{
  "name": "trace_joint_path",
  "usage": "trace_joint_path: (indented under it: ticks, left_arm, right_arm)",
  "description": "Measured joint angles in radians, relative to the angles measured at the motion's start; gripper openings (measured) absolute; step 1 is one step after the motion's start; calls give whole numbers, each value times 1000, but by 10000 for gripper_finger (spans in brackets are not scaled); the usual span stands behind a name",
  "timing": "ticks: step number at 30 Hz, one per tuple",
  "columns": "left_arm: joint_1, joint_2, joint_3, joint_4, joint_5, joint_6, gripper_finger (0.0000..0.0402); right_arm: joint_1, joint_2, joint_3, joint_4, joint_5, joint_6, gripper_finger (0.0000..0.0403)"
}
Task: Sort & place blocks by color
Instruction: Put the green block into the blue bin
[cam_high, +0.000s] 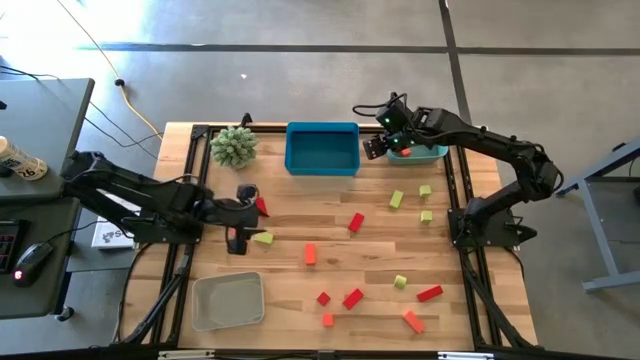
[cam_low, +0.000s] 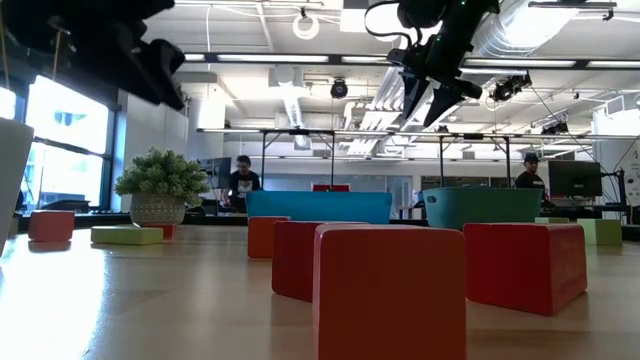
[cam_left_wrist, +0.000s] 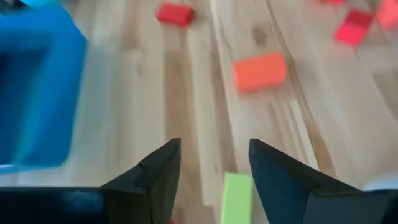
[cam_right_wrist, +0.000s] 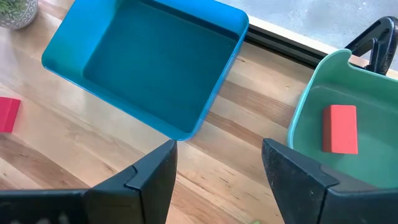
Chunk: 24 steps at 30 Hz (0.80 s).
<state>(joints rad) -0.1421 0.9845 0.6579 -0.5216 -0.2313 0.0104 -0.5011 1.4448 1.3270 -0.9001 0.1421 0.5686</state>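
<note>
- Left gripper (cam_high: 250, 240) raised over the left-centre of the table (cam_high: 300, 300), fingers (cam_left_wrist: 155, 177) spread apart, nothing between them.
- Yellow-green bar (cam_high: 263, 238) below that gripper's tip; in the left wrist view the same bar (cam_left_wrist: 236, 198) lying between the two finger tips, not pinched.
- Small red block (cam_high: 261, 206) just beyond the left gripper, toward the far edge.
- Right gripper (cam_high: 378, 146) raised above the far edge, between the blue tray (cam_high: 322, 148) and the teal tray (cam_high: 432, 154), fingers wide apart and empty.
- One red-orange block (cam_right_wrist: 340, 129) lying inside the teal tray, near its wall; blue tray holding no block in the right wrist view.
- Grey tray (cam_high: 228, 300) at the near left corner, with bare board around it.
- Potted plant (cam_high: 233, 146) at the far left corner, just beside the blue tray.
- Loose blocks scattered over the middle and right: red block (cam_high: 356, 222) and orange block (cam_high: 310, 254) mid-table, three yellow-green cubes (cam_high: 397, 199) near the right arm's base, another yellow-green cube (cam_high: 400, 282) further forward.
- Near edge crowded: red blocks (cam_high: 352, 298), a red bar (cam_high: 430, 293), orange pieces (cam_high: 413, 321) close to the front rim.
- Open wood between the left gripper and the blue tray, and along the strip in front of the blue tray.
</note>
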Motion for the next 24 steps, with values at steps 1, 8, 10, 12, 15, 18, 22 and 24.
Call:
trace_joint_path:
  ticks: [1,8,10,12,15,18,22,24]
  left_arm:
    - [0,20,0,-4,14,-8,183]
    - [0,170,0,-7,83,-34,184]
    - [0,213,0,-8,84,-34,184]
    - [0,251,0,-6,85,-35,184]
    - [0,303,0,-7,85,-34,184]
    - [0,345,0,-6,90,-34,184]
    - [0,389,0,-5,91,-34,184]
    - [0,409,0,-5,92,-34,184]
  right_arm:
    - [0,0,0,0,0,0,222]
    - [0,0,0,0,0,0,222]
    - [0,0,0,0,0,0,222]
    - [0,0,0,0,0,0,222]
    - [0,0,0,0,0,0,222]
    - [0,0,0,0,0,0,222]
    - [0,0,0,0,0,0,222]
    - [0,0,0,0,0,0,222]
